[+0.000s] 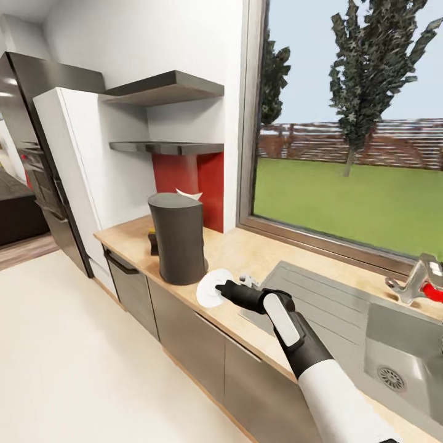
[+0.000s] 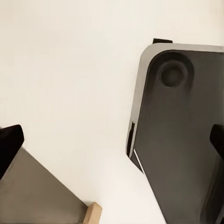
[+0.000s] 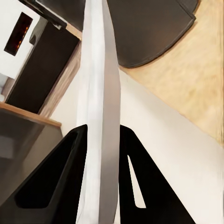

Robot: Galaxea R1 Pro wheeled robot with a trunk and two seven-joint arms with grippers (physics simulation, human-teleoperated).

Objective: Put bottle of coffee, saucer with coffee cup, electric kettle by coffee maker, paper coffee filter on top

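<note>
The saucer (image 1: 212, 287) is pinched edge-on between the fingers of the right gripper (image 1: 224, 288), held at the front edge of the countertop (image 1: 246, 252) just beside the base of the coffee maker (image 1: 178, 238); whether it touches the wood cannot be told. In the right wrist view the same white dish (image 3: 100, 107) appears as a thin upright sliver clamped between the two black fingers (image 3: 56, 177), with the dark curve of the coffee maker (image 3: 154, 28) beyond it. The coffee maker stands upright on the counter, a white point of the paper coffee filter (image 1: 188, 194) showing at its top rim. Behind its left side sits the bottle of coffee (image 1: 152, 241), mostly hidden. A small white piece, part of the robot's wrist (image 1: 247, 281), lies just behind the gripper near the sink (image 1: 344, 307). Two dark shelves (image 1: 166, 147) hang on the wall above. The left wrist view looks down at pale floor (image 2: 70, 70) and a dark panel; black fingertips (image 2: 9, 144) sit wide apart at opposite borders with nothing between them.
</note>
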